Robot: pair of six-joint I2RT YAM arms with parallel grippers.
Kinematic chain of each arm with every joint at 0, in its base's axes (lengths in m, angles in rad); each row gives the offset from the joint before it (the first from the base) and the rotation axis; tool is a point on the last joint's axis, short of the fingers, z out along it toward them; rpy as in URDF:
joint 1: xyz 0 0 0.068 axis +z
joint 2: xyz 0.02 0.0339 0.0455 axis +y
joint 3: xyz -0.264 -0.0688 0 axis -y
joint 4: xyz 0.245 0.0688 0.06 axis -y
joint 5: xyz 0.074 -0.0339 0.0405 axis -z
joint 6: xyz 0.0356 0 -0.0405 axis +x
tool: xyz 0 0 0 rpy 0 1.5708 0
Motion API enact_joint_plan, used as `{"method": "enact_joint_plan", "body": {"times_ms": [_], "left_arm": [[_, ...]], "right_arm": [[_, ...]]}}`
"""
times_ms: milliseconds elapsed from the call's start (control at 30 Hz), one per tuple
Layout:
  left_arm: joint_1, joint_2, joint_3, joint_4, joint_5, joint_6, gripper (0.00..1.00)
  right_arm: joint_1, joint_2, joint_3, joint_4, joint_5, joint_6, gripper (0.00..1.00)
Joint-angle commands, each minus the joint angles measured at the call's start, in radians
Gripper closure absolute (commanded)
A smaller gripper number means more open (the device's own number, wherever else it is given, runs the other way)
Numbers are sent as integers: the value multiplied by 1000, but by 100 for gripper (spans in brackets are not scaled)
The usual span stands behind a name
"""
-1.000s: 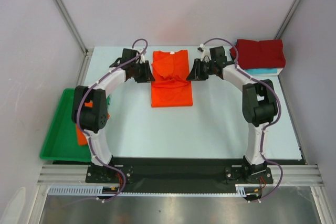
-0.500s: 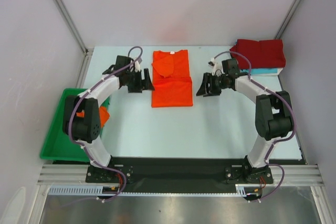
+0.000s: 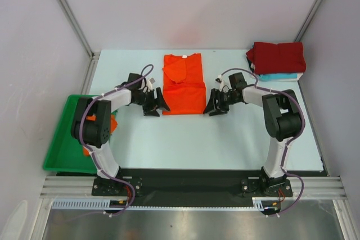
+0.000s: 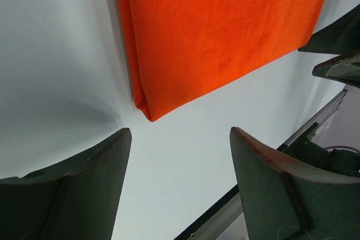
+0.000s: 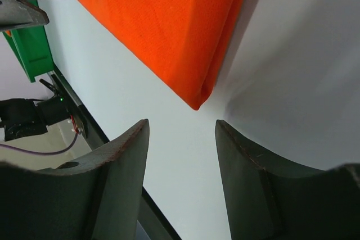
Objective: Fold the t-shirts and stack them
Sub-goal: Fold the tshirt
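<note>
A bright orange t-shirt (image 3: 183,84) lies partly folded into a long strip at the table's middle back, both sleeves folded in. My left gripper (image 3: 159,107) is open and empty at the strip's near left corner (image 4: 147,112). My right gripper (image 3: 210,107) is open and empty at its near right corner (image 5: 197,100). Neither touches the cloth. A folded dark red t-shirt (image 3: 278,57) lies on a folded light turquoise one (image 3: 281,76) at the back right. Another orange t-shirt (image 3: 108,125) shows in the tray, mostly hidden by the left arm.
A green plastic tray (image 3: 66,139) sits at the left edge of the table. Metal frame posts rise at both back corners. A black rail runs along the near edge.
Both grippers moved toward me along the orange shirt's sides, from beside the sleeves down to its near corners. The sleeves now lie folded inward on the shirt.
</note>
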Motion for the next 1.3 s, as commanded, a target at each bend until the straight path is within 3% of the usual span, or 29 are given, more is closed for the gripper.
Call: {"method": "enact_joint_plan", "body": {"times_ms": [0, 400, 633, 1067, 1267], "left_arm": [[5, 27, 19, 37, 33, -19, 25], [-4, 113, 76, 48, 39, -33, 33], [-5, 139, 103, 37, 41, -36, 46], [-5, 136, 96, 28, 47, -25, 47], [-12, 139, 87, 31, 58, -19, 66]], "right_arm": [[3, 31, 37, 47, -38, 37, 44], [3, 131, 101, 67, -32, 75, 47], [15, 156, 132, 30, -25, 63, 52], [1, 119, 66, -7, 3, 39, 52], [15, 162, 103, 13, -5, 59, 59]]}}
